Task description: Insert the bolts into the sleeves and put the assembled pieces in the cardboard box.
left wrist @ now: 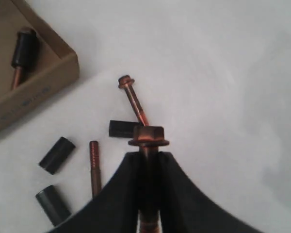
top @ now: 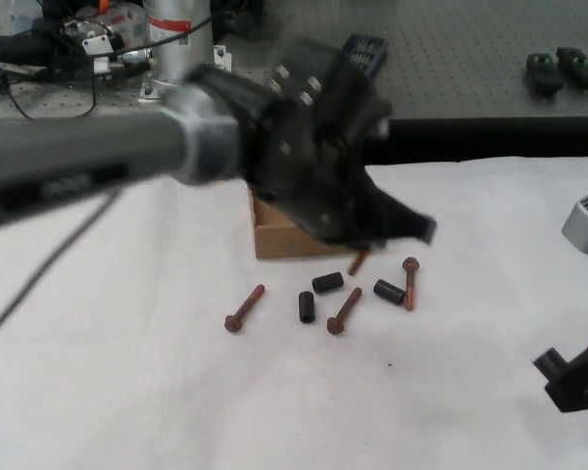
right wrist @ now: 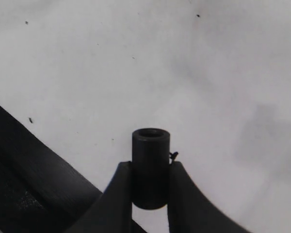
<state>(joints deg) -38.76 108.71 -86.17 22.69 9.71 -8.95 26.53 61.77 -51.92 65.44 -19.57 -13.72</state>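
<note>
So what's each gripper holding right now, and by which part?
Left gripper holds a bolt by its shank. Right gripper holds a sleeve by one end.

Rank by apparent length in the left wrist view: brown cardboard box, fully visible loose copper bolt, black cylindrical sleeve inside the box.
1. Cardboard box
2. Copper bolt
3. Black sleeve, clearly shorter

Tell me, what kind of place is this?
Probably a robotics lab or workshop: a metal bench top drilled with rows of holes, tangled cables and gear behind, and a robot arm over a white cloth strewn with bolts and sleeves.
</note>
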